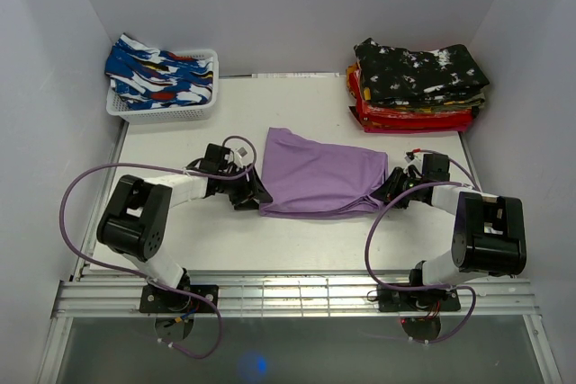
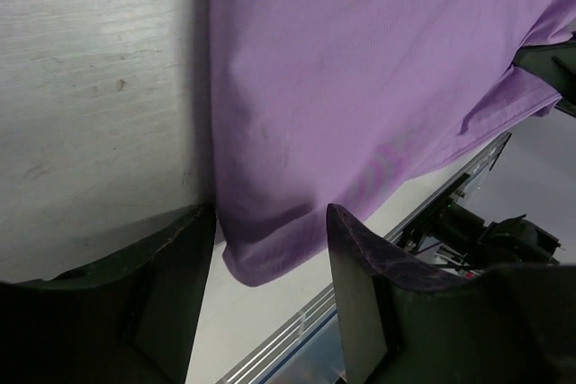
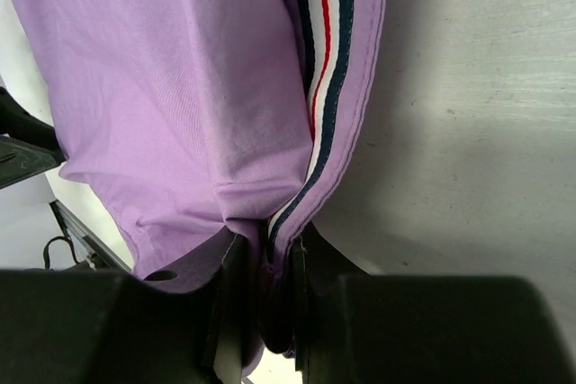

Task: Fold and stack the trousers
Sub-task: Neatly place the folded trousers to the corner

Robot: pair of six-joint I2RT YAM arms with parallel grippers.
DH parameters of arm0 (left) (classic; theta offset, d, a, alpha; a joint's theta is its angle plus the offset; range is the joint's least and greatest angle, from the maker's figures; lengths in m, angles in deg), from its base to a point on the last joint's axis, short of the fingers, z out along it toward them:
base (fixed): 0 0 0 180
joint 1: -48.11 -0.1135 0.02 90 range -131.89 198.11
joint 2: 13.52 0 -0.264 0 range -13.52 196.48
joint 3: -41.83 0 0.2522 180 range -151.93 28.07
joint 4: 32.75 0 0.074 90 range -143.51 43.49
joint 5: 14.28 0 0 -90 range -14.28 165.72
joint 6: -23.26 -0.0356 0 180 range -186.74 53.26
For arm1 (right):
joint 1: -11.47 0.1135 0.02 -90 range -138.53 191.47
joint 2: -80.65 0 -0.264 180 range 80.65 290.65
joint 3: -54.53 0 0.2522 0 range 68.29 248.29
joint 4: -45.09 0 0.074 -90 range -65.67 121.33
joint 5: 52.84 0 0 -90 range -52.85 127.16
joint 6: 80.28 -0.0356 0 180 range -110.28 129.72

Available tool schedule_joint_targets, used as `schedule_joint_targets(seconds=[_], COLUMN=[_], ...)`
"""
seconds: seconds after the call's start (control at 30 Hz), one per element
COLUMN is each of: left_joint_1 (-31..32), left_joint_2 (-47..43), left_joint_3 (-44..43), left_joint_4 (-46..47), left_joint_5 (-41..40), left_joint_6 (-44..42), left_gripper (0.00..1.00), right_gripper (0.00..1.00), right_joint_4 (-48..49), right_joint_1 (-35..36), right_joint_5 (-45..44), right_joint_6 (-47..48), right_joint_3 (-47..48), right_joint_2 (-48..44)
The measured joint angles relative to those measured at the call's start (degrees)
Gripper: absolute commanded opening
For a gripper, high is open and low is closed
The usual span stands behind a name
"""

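Though nothing on it can be read, the one pair of purple trousers (image 1: 319, 175) shows a woven band (image 3: 322, 69) along its edge, striped navy, white and red. It lies folded into a rough, smooth-faced rectangle in the middle of the pale counter (image 1: 180, 137), between the two arms.

At its right end the right fingers (image 1: 391, 188) are pressed nearly together, pinching the bunched edge where the band runs in. At its left end the left fingers (image 1: 254, 193) stand well apart and straddle the near-left corner of the cloth, which lies loose between them; they grip nothing.

At the back left sits one white plastic basket (image 1: 166, 112) with latticed walls, heaped with crumpled cloth (image 1: 157, 74) printed in blue, white and red. At the back right is one neat stack (image 1: 418, 87) of folded garments, black with white flecks on top, red and yellow layers beneath; I cannot count the layers. Two purple cables (image 1: 76, 195) loop from the arms.
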Motion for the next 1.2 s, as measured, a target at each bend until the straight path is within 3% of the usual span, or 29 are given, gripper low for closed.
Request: schedule_joint_targets(seconds=[0.1, 0.13, 0.27, 0.33, 0.53, 0.73, 0.93, 1.2], left_joint_1=[1.4, 1.7, 3.1, 4.2, 8.3, 14.9, 18.2, 22.4], left_joint_2=[0.8, 1.0, 1.9, 2.0, 0.4, -8.6, -14.5, -14.4], left_joint_3=[0.0, -0.1, -1.6, -3.3, -8.5, -13.0, -18.5, -26.0], left_joint_4=[1.2, 1.3, -0.8, -2.6, -7.4, -8.7, -8.6, -4.5], left_joint_5=[-1.6, -2.3, -6.2, -8.2, -15.6, -20.8, -24.0, -26.4], left_joint_6=[2.3, 2.6, 2.2, 1.2, -5.8, -13.4, -19.6, -29.2], left_gripper=[0.49, 0.35, 0.07, 0.00, 0.00, 0.00, 0.00, 0.00], right_gripper=[0.08, 0.08, 0.08, 0.08, 0.08, 0.08, 0.08, 0.08], right_joint_4=[-0.1, -0.2, -1.8, -3.3, -8.5, -14.9, -20.6, -22.8], right_joint_1=[0.3, 0.4, 1.7, 3.1, 8.3, 13.1, 14.5, 14.6], right_joint_5=[-0.7, -0.9, -3.0, -4.9, -11.8, -19.1, -24.2, -29.8], right_joint_6=[0.0, 0.0, 0.1, 0.3, 3.2, 10.1, 18.1, 27.9], right_joint_3=[0.1, 0.1, 1.0, 2.1, 7.6, 15.1, 20.5, 32.0], right_joint_2=[0.0, 0.0, -1.0, -1.7, -5.0, -10.4, -16.2, -20.3])
